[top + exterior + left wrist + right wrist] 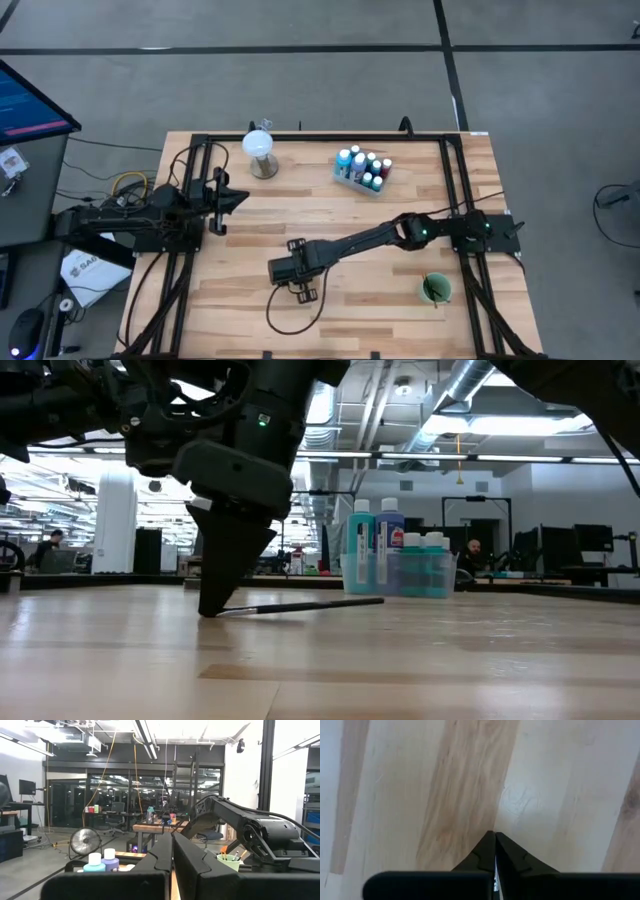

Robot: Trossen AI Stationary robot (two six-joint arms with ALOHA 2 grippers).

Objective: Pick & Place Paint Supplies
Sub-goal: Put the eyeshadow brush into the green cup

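The right end effector (212, 610) is clenched on one end of a thin dark-handled paintbrush (300, 604), tips touching the light wooden bench (420, 660). Lift straight and slowly so the brush stays level. The clear tray of white-capped paint bottles (398, 565) stands behind. The left end effector (228, 200) waits clenched at the bench's left.
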